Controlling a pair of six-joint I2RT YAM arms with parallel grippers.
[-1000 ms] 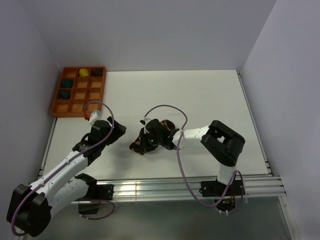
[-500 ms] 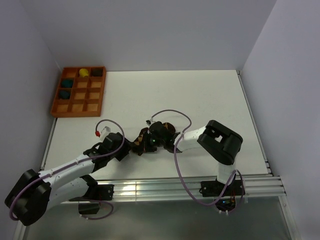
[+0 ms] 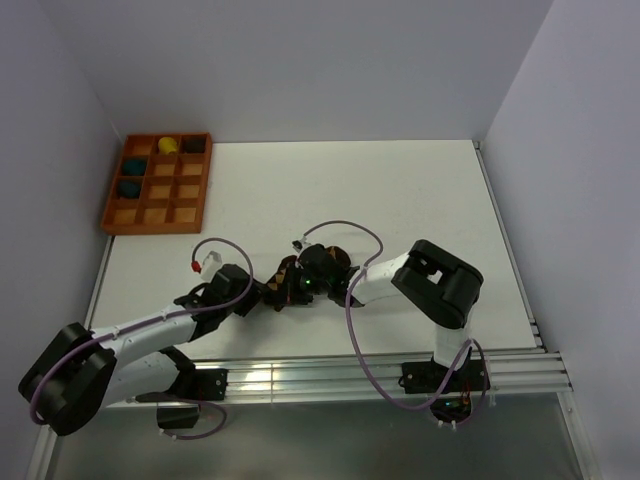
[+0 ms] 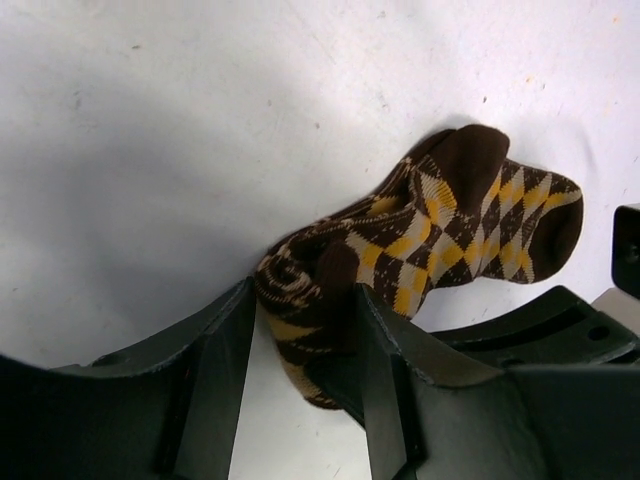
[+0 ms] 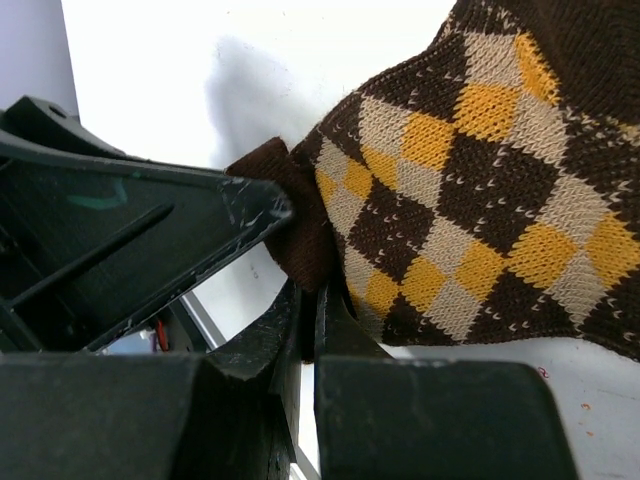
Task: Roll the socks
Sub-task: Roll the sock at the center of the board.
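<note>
The brown, yellow and beige argyle socks (image 3: 322, 262) lie bunched on the white table near its front. In the left wrist view their rolled end (image 4: 300, 300) sits between my left gripper's (image 4: 303, 300) fingers, touching both, and the toes (image 4: 500, 210) point away. My left gripper (image 3: 264, 296) is closing on that roll from the left. My right gripper (image 3: 297, 284) meets it from the right. In the right wrist view my right gripper (image 5: 310, 290) is shut on the brown cuff (image 5: 300, 245) of the socks (image 5: 480, 190).
An orange compartment tray (image 3: 155, 212) stands at the far left and holds two teal rolls (image 3: 131, 176), a yellow roll (image 3: 167, 145) and a dark roll (image 3: 193, 145). The two grippers are nearly touching. Purple cables loop over both arms.
My left arm has swung down and to the right, from beside the tray side to the socks, and is closing on the rolled end. The right gripper and the socks shifted slightly.
</note>
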